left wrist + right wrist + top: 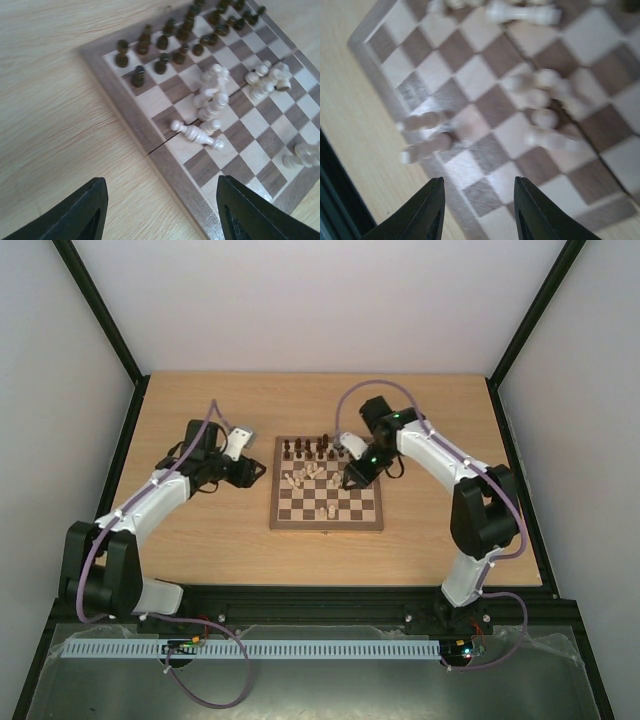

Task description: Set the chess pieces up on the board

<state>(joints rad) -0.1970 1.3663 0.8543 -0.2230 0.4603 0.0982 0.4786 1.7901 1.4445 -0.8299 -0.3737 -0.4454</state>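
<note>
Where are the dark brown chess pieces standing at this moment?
In the top view, the dark brown pieces stand along the far edge of the board, just beyond the loose heap of cream pieces.

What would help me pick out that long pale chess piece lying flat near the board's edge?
Find the chessboard in the middle of the table, with dark pieces standing along its far rows. Near its left border, just nearer than the heap of pale pieces, is the long pale piece. It lies stretched out on its side, apart from the heap and closest to that border.
</note>
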